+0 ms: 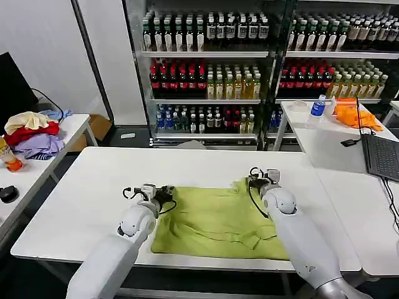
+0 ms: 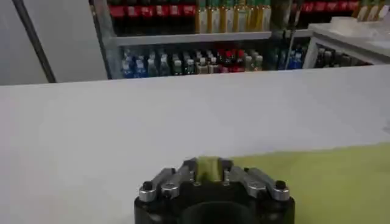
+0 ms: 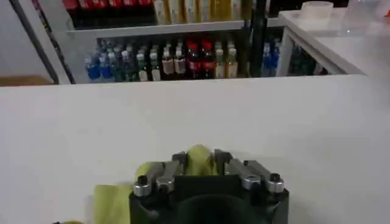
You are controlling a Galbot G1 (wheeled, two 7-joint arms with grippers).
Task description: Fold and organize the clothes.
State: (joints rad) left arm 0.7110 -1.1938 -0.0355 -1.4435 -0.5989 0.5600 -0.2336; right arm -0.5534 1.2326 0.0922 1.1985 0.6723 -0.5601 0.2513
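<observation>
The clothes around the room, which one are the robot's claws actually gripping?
The lime T-shirt spread on the middle table. The left claw and right claw each pinch its far edge. The clothes pile and orange cloth lie untouched on side tables.

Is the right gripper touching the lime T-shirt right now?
Touching. In the right wrist view, the right gripper has lime T-shirt fabric pinched between its fingers, with no gap showing.
</observation>
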